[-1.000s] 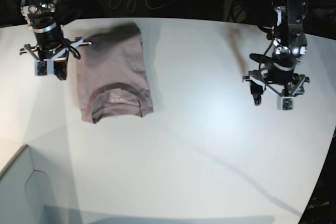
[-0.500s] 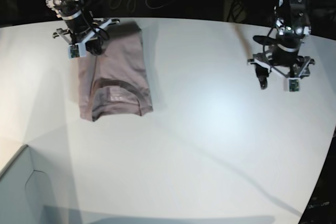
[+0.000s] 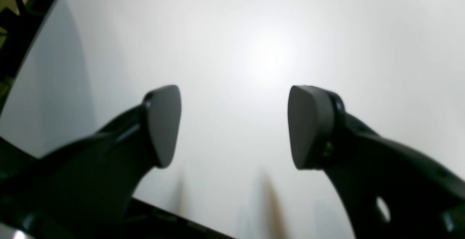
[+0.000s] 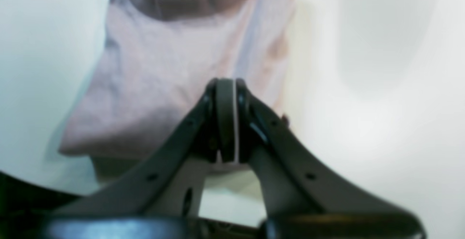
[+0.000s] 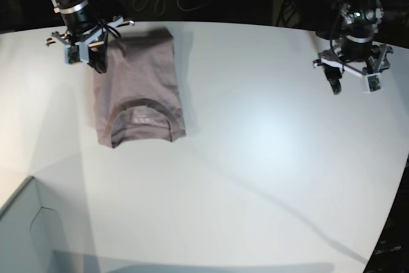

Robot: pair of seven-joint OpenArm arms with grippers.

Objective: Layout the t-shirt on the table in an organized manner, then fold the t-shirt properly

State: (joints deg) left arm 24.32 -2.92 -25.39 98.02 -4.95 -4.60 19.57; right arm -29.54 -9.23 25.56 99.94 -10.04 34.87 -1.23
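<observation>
- White and smooth, the table (image 5: 255,158) fills most of what we see from the base view, with a bright glare patch near its middle and dark clutter of cables behind its far curved edge.
- We find the t-shirt (image 5: 140,87) lying flat toward the far side of the table on the base view's left, folded into a narrow rectangle with its ribbed neckline at the near end.
- Our right gripper (image 5: 96,62) hangs at the shirt's far corner; in the right wrist view its jaws are pressed together, and we see no cloth between them.
- From that wrist view the t-shirt (image 4: 174,68) spreads beyond the fingertips, blurred.
- Our left gripper (image 5: 350,84) sits well apart from the shirt, over bare table, with its pads (image 3: 163,122) spread wide and nothing between them.
- A pale grey box corner (image 5: 25,234) shows at the near left.
</observation>
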